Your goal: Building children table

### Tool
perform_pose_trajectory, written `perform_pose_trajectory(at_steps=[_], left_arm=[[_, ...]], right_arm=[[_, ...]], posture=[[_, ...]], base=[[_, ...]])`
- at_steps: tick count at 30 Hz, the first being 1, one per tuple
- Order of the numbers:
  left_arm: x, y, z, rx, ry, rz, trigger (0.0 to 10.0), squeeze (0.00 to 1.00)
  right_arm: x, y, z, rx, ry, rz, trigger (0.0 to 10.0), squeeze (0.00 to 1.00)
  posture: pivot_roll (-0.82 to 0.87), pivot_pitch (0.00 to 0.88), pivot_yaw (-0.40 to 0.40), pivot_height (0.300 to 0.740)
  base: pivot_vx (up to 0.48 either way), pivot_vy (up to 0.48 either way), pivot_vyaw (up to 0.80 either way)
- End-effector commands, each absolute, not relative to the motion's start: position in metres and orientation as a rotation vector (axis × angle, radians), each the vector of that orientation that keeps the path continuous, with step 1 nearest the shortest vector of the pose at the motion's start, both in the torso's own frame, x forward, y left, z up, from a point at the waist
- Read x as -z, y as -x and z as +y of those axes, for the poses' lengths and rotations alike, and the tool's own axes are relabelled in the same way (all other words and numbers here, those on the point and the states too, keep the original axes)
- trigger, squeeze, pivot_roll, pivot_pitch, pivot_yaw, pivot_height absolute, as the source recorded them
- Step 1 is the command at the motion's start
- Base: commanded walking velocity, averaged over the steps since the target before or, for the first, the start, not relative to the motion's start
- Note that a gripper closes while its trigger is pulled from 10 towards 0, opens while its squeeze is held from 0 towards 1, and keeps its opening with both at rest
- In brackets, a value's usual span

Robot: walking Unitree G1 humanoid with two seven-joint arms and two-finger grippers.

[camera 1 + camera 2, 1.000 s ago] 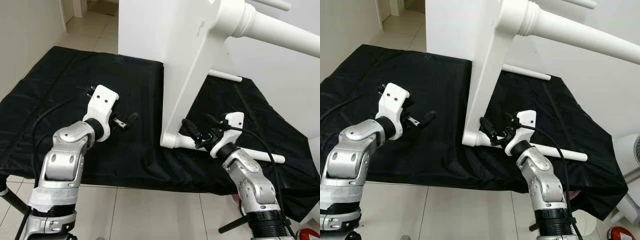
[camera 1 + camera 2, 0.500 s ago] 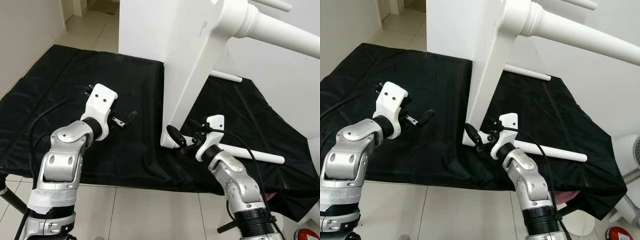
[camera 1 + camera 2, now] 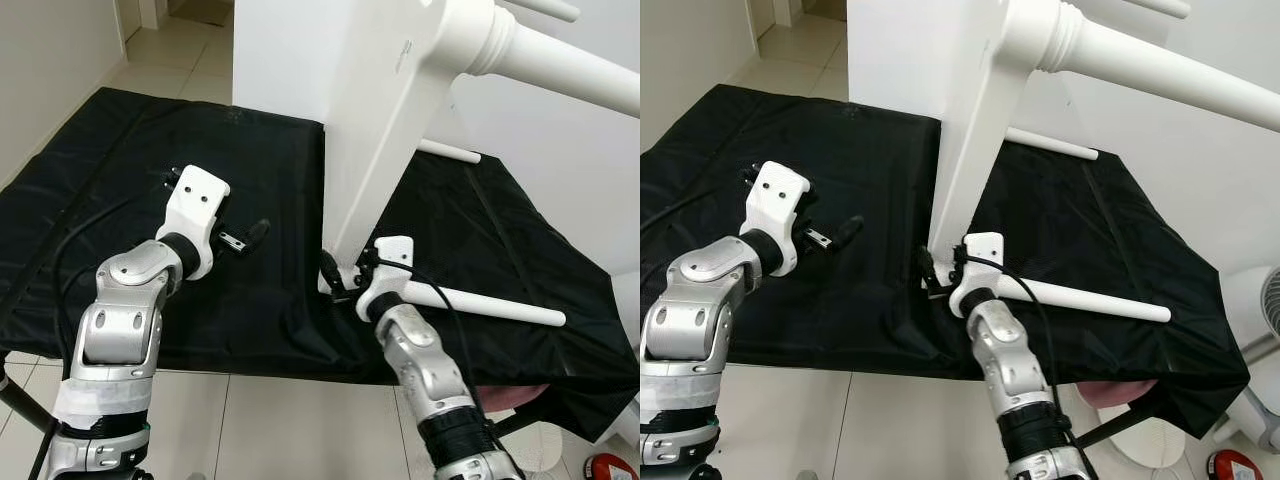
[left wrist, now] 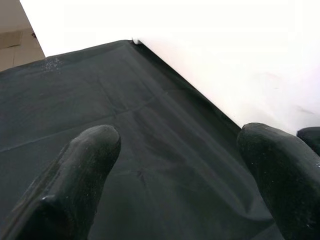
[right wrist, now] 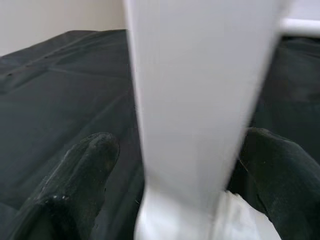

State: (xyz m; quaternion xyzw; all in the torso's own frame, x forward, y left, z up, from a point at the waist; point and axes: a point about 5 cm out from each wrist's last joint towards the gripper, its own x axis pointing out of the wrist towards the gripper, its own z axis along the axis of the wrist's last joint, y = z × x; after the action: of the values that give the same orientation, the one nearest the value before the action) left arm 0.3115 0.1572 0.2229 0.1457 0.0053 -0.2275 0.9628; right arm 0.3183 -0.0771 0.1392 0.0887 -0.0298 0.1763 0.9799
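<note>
A white children's table stands on its edge on a black cloth point(image 3: 120, 160); its top panel point(image 3: 380, 120) is upright. One turned leg point(image 3: 570, 60) sticks out high to the right, and a lower leg point(image 3: 490, 305) lies just above the cloth. My right gripper point(image 3: 335, 275) is open at the panel's bottom corner. In the right wrist view the panel's white edge point(image 5: 200, 100) stands between the two fingers point(image 5: 75, 185), with a gap on each side. My left gripper point(image 3: 250, 235) hovers open over the cloth left of the panel, holding nothing; the cloth and the panel's face point(image 4: 225, 60) lie ahead of it.
The cloth covers a table top point(image 3: 300, 420) and hangs off at its front edge. A white wall point(image 3: 560, 170) rises at the right, another point(image 3: 50, 60) at the left. A third leg point(image 3: 450, 152) pokes out behind the panel. A black cable point(image 3: 90, 235) runs over the cloth.
My right arm has swung left along the lower leg, from its middle to the panel's bottom corner. The left gripper has shifted slightly left and stays open.
</note>
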Motion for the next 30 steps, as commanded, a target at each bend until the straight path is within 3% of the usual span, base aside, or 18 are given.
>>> perform_pose_trajectory(at_steps=[1, 7, 16, 30], left_arm=[[-0.227, -0.312, 0.161, 0.314, -0.300, -0.020, 10.0, 0.00], [-0.227, -0.312, 0.162, 0.307, -0.298, -0.022, 10.0, 0.00], [-0.227, -0.311, 0.162, 0.308, -0.301, -0.020, 10.0, 0.00], [-0.228, -0.312, 0.168, 0.293, -0.312, -0.019, 10.0, 0.00]], right_arm=[[-0.136, -0.319, -0.078, -0.345, -0.171, -0.054, 10.0, 0.00], [-0.139, -0.328, -0.061, -0.310, -0.138, -0.093, 10.0, 0.00], [-0.145, -0.341, -0.065, -0.132, -0.082, -0.141, 10.0, 0.00], [-0.127, -0.334, -0.062, -0.094, -0.088, -0.110, 10.0, 0.00]], posture=[[0.13, 0.000, -0.200, 0.740], [0.13, 0.000, -0.208, 0.740], [0.13, 0.000, -0.206, 0.740], [0.14, 0.000, -0.202, 0.740]], base=[[0.000, 0.000, 0.00], [0.000, 0.000, 0.00], [0.000, 0.000, 0.00], [0.000, 0.000, 0.00]])
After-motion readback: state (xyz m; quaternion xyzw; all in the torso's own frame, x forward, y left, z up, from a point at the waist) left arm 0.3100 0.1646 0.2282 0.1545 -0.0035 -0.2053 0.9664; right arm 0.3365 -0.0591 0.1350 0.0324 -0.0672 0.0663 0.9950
